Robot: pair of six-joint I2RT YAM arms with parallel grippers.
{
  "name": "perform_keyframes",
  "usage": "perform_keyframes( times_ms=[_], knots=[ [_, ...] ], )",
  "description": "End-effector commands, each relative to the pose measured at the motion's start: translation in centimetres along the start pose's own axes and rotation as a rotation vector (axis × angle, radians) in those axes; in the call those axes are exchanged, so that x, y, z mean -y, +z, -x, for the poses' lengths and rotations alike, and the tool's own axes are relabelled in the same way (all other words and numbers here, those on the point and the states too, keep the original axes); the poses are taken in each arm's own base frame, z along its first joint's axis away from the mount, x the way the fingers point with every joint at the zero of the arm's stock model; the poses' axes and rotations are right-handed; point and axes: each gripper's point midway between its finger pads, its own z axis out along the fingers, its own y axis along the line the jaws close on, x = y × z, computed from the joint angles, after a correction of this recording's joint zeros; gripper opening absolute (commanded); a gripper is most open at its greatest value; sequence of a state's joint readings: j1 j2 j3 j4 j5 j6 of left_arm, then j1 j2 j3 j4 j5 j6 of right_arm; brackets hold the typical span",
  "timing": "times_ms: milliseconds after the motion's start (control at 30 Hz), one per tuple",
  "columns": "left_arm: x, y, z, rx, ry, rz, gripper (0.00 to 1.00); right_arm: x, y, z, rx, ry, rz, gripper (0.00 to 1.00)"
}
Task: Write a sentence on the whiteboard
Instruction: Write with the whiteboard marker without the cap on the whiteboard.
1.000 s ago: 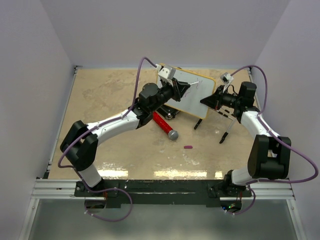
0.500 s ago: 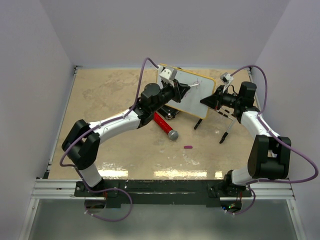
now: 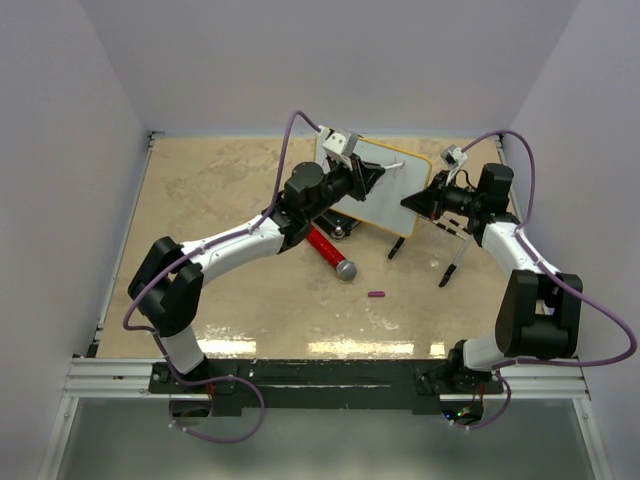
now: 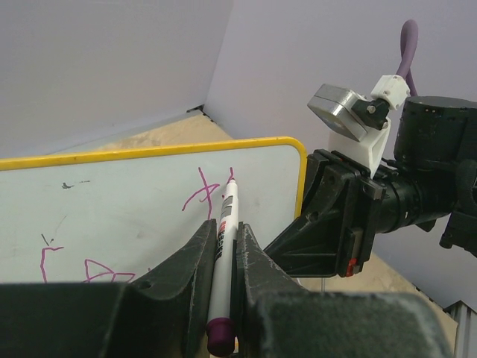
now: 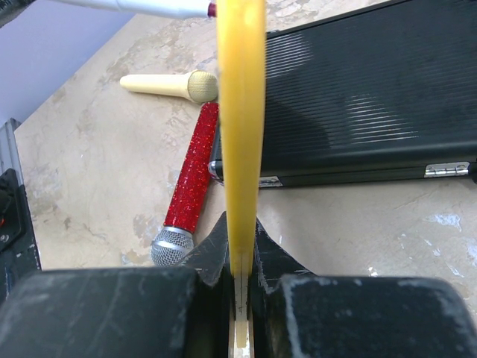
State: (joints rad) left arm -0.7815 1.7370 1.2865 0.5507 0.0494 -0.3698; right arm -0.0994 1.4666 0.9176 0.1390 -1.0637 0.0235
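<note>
**Whiteboard gripped at one end, pen tip at its face**

Nearest the arm bases, a small purple cap [image 3: 376, 294] lies alone on the tabletop [image 3: 220, 190]. Just beyond it lies a red glitter microphone [image 3: 325, 250] with a silver head, and a cream microphone [image 5: 164, 84] lies at its far end.

Past them, a black case [image 5: 358, 97] lies flat. From above, the left arm and the board cover most of it.

The whiteboard [image 3: 385, 190] is at the far middle of the tabletop, tilted, above the case and microphones. The right jaws pinch its yellow rim [image 5: 240, 112] at the right end. Two black feet [image 3: 452, 262] reach down toward the tabletop, and contact cannot be made out.

The left jaws are pressed on a white marker [image 4: 223, 246], whose tip is at the board's upper right beside a purple stroke. The sentence [image 4: 197, 195] is only a few purple scrawls, not readable. From above, the left wrist hides the board's left part.
</note>
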Motion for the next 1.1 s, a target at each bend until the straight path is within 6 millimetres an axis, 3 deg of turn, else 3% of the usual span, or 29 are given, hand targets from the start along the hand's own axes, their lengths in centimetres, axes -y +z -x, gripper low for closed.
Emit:
perform_keyframes(
  times_ms=[0,633,867,1067],
  knots=[
    [0.5,0.7,1.6,0.039,0.031,-0.012,0.00,-0.4,-0.1,1.4,0.018,-0.086,-0.009,0.00],
    [-0.6,-1.3,-2.3,-0.045,0.001,0.013,0.00,-0.4,-0.2,1.5,0.019,-0.087,-0.009,0.00],
    [-0.4,-1.1,-1.6,-0.032,0.004,0.008,0.00,-0.4,-0.1,1.4,0.018,-0.084,-0.009,0.00],
    [0.4,0.0,0.4,0.000,0.017,-0.018,0.00,-0.3,-0.2,1.4,0.018,-0.086,-0.011,0.00]
  ],
)
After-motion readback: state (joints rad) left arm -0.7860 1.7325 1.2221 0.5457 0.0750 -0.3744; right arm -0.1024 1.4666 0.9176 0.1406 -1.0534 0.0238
